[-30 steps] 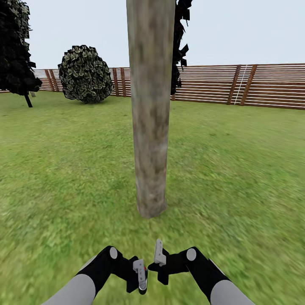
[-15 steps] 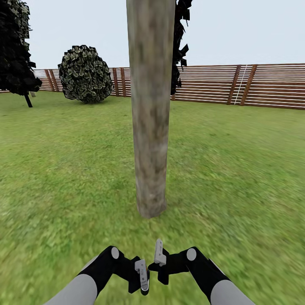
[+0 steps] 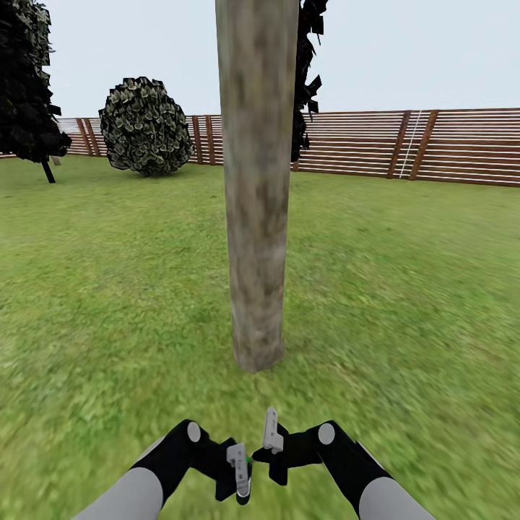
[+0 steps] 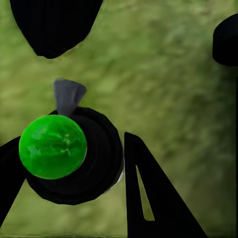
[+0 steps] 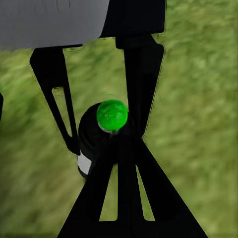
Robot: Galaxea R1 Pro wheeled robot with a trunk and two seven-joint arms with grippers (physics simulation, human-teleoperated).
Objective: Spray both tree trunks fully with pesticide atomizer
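The thick pale grey-brown tree trunk is faced head-on and at close range from the head camera, with green lawn sloping back to a brown slatted wooden fence. Grass is looked down upon closely from both wrist cameras. A black bottle with a round green cap is shared by the two wrist views.

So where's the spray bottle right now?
In the left wrist view the atomizer sits between the left hand's fingers, low over grass, just short of the tree trunk.
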